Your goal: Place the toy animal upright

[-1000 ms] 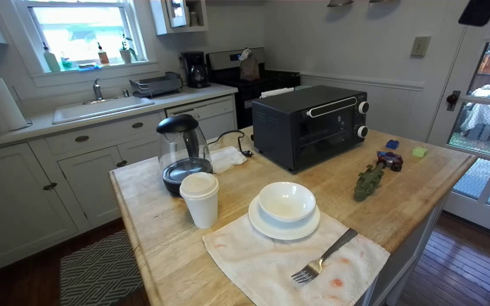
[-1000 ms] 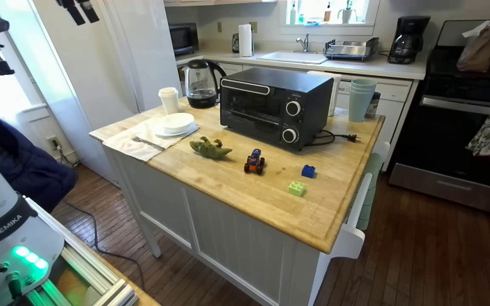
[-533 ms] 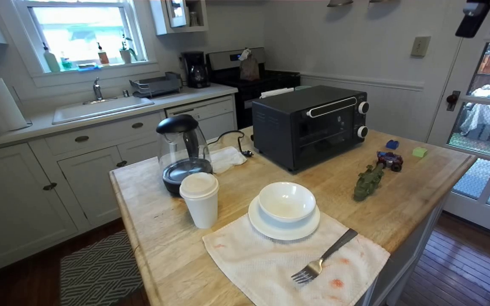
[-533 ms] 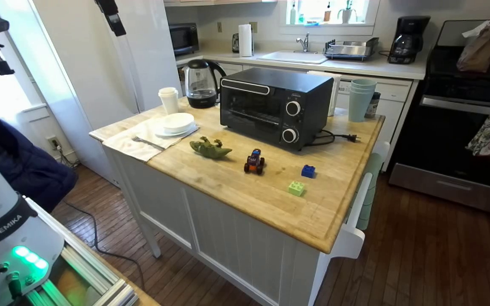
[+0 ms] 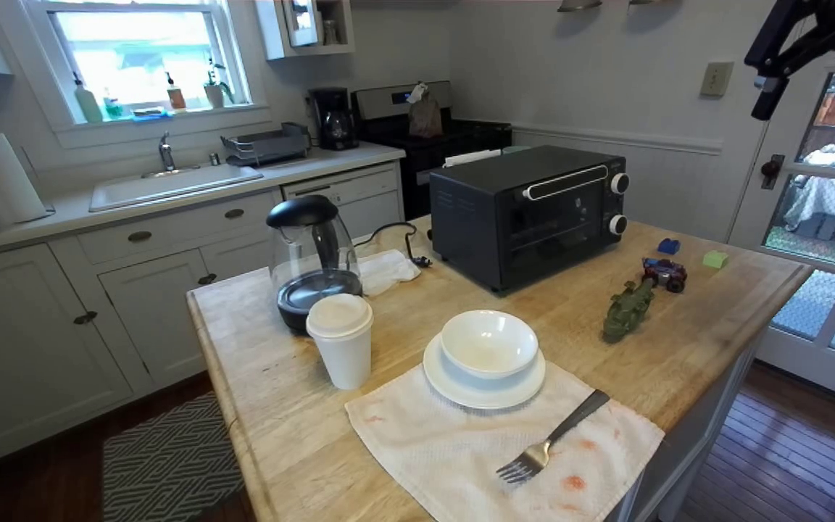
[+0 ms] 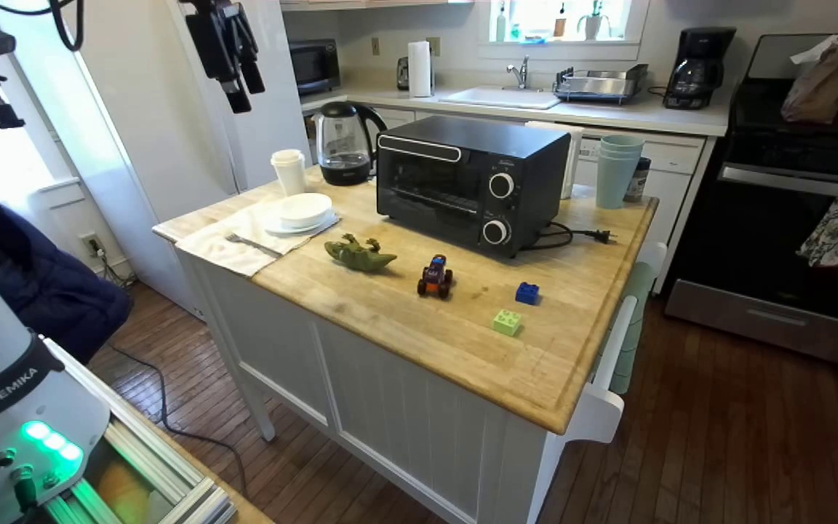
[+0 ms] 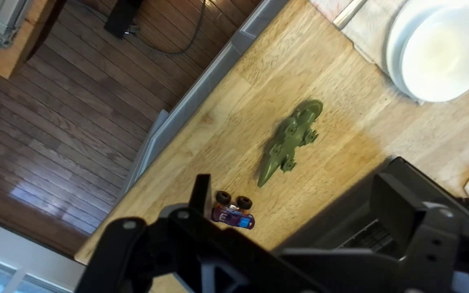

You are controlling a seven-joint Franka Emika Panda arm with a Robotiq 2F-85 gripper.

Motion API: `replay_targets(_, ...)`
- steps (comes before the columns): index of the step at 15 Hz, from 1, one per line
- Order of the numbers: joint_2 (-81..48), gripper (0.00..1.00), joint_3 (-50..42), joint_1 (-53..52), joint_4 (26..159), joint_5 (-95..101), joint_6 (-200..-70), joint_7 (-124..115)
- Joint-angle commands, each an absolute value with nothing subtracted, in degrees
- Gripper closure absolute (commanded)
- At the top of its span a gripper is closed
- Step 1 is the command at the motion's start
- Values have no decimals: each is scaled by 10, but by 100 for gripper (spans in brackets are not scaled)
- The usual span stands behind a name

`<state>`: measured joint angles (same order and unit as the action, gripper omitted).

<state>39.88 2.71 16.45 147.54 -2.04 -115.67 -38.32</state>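
The toy animal is a dark green crocodile-like figure (image 7: 289,142) lying on its back on the wooden table, legs pointing up. It shows in both exterior views, as a green toy (image 5: 628,312) and as the same figure with raised feet (image 6: 358,255). My gripper (image 6: 246,87) hangs in the air well above the table, apart from the toy. Wide apart stand the fingers of the gripper (image 7: 297,195) in the wrist view, with nothing held between them. The toy lies ahead of the fingertips in that view, far below them.
Near the toy's pointed end stands a toy truck (image 6: 435,276). Blue (image 6: 527,293) and light green (image 6: 507,322) blocks lie farther along. A black toaster oven (image 6: 470,185) rises beside them. A bowl (image 5: 490,344) on a plate and a fork (image 5: 555,438) rest on a cloth.
The gripper has come down and farther into both exterior views, moving over toward the table. The toy animal and the other tabletop things have stayed put.
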Motion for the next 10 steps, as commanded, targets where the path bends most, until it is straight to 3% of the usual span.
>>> replay_targets(1, 374, 0, 5, 172, 1490, -41, -1208, -415)
replay_targets(10, 380, 0, 10, 165, 1483, -21, -1184, -402)
